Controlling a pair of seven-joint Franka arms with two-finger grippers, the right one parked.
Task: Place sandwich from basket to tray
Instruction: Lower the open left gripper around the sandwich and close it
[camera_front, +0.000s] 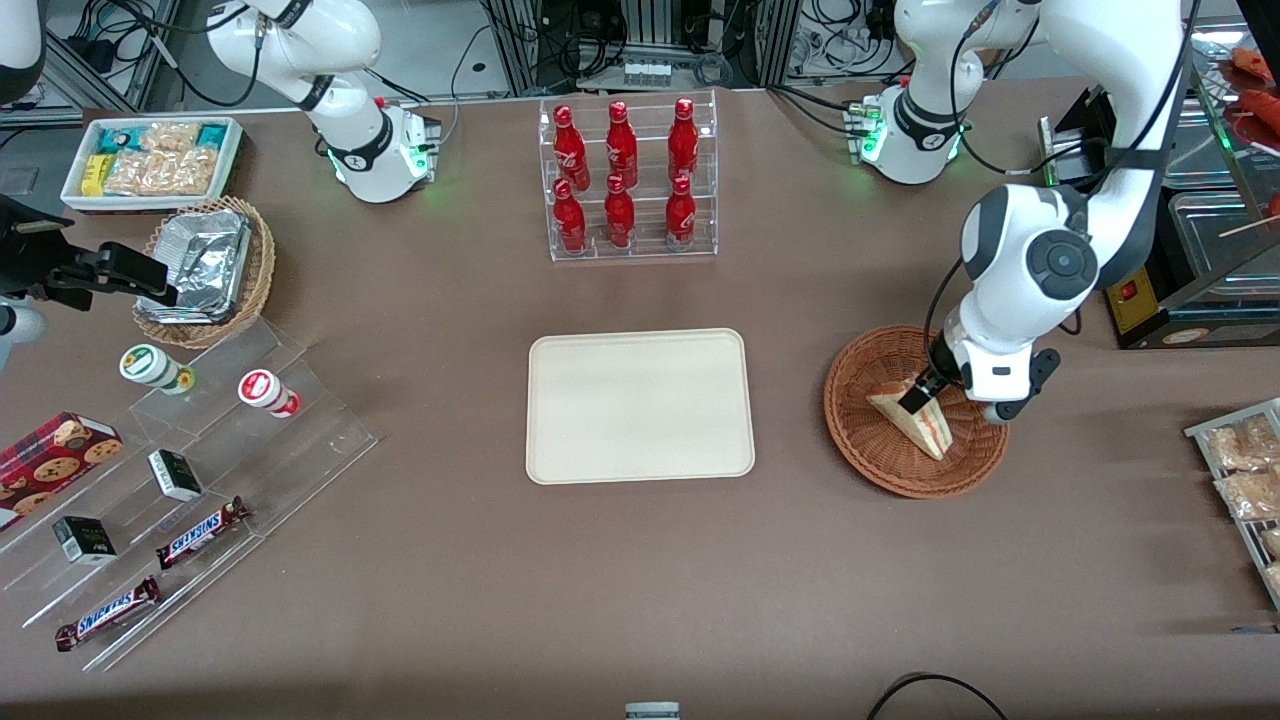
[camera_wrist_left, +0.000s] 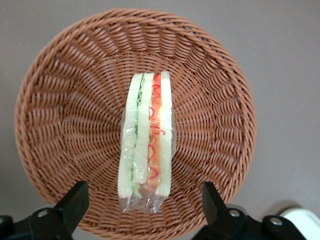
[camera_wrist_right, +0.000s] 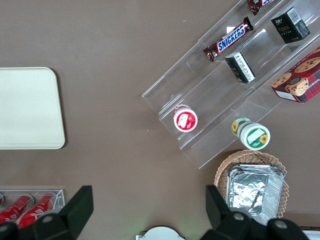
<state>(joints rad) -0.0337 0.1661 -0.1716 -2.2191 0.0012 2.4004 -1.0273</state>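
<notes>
Black gripper (camera_wrist_left: 141, 200) spread wide over plastic-wrapped triangular sandwich (camera_wrist_left: 146, 142); woven wicker basket (camera_wrist_left: 60, 115).

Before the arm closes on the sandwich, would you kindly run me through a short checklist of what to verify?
1. Sandwich lies in the basket: ok.
2. End effector is open, hanging over the sandwich: ok.
3. Its fingers stand either side of the sandwich, one at each bread face: ok.
4. Fingers low enough to grip: not yet; in the wrist view they seem above the wrapper.
5. Tray is bare, ready to receive: ok.
6. Table between basket and tray holds no obstacle: ok.
</notes>
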